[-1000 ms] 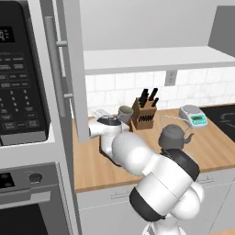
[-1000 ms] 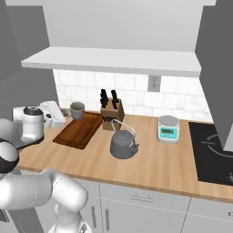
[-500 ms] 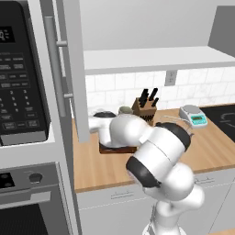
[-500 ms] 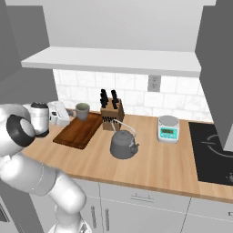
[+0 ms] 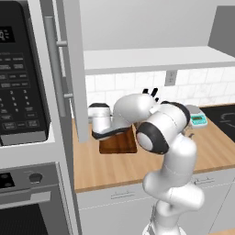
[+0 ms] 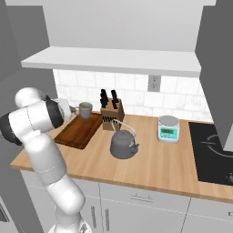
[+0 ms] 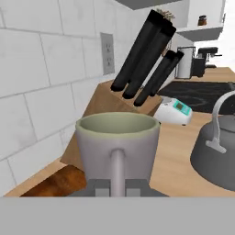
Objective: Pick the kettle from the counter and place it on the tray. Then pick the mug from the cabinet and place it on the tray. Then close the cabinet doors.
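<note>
The mug (image 7: 117,144) is sitting just ahead of the gripper (image 7: 117,187), its handle turned straight toward the camera and running down between the two dark fingertips. That line-up suggests the gripper is holding the mug by the handle, or is about to let go of it, but the fingertips are cut off by the bottom of the hand view, so I cannot tell whether they are closed on it. In the right base view the mug (image 6: 85,109) is standing upright at the 12 o'clock end of the tray (image 6: 77,131); whether its base is resting on the wood or hanging just above it is hard to make out, since the arm is covering that corner in the left base view, where only the near part of the tray (image 5: 118,146) is showing.

The kettle (image 6: 123,144) is standing on the table (image 6: 150,164) at about 3 o'clock of the tray and apart from it, so by the task's order that step is looking undone. The knife block (image 6: 111,116) is standing just beside the mug at 3 o'clock, crowding any sideways move. One cabinet door (image 5: 69,69) is standing open at 9 o'clock, hiding part of the backsplash.
</note>
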